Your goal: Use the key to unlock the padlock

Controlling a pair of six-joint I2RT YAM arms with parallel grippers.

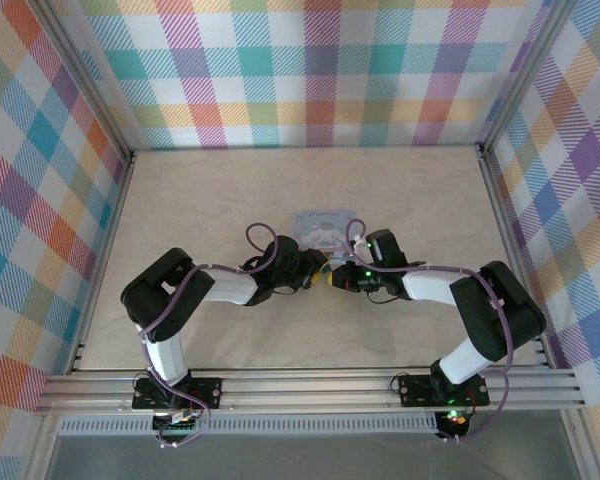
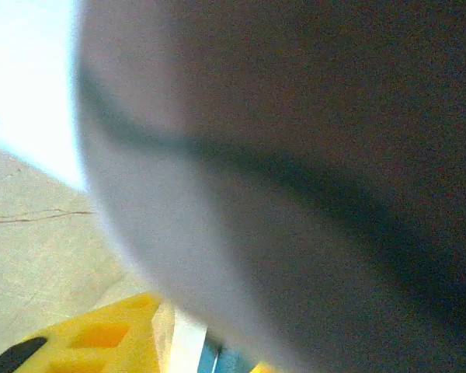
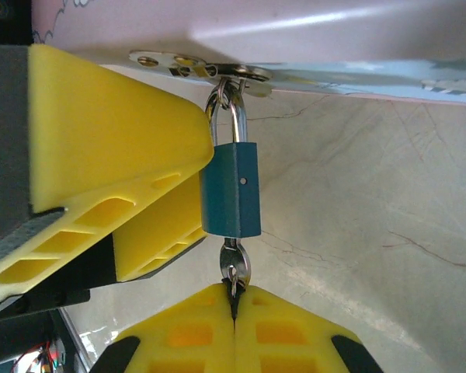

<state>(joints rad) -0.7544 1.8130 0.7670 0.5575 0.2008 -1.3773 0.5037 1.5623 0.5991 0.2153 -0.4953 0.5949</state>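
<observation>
The small dark blue padlock (image 3: pixel 231 189) hangs by its thin shackle from the metal hasp (image 3: pixel 217 71) of the pale blue tin (image 1: pixel 325 228). The key (image 3: pixel 234 264) sits in the padlock's bottom end. My right gripper (image 3: pixel 234 299) is shut on the key's head, its yellow fingers pressed together. My left gripper (image 3: pixel 196 186) reaches in from the left. Its two yellow fingers (image 3: pixel 109 155) stand apart, their tips at the padlock's side. Whether they touch it I cannot tell. In the top view both grippers (image 1: pixel 330 276) meet just below the tin.
The tin's front side runs along the top of the right wrist view, close above the padlock. A blurred grey surface (image 2: pixel 295 155) sits very near the left wrist camera, one yellow finger (image 2: pixel 93 338) below it. Marbled tabletop (image 1: pixel 200 200) lies all around, walled by plaid panels (image 1: pixel 320 70).
</observation>
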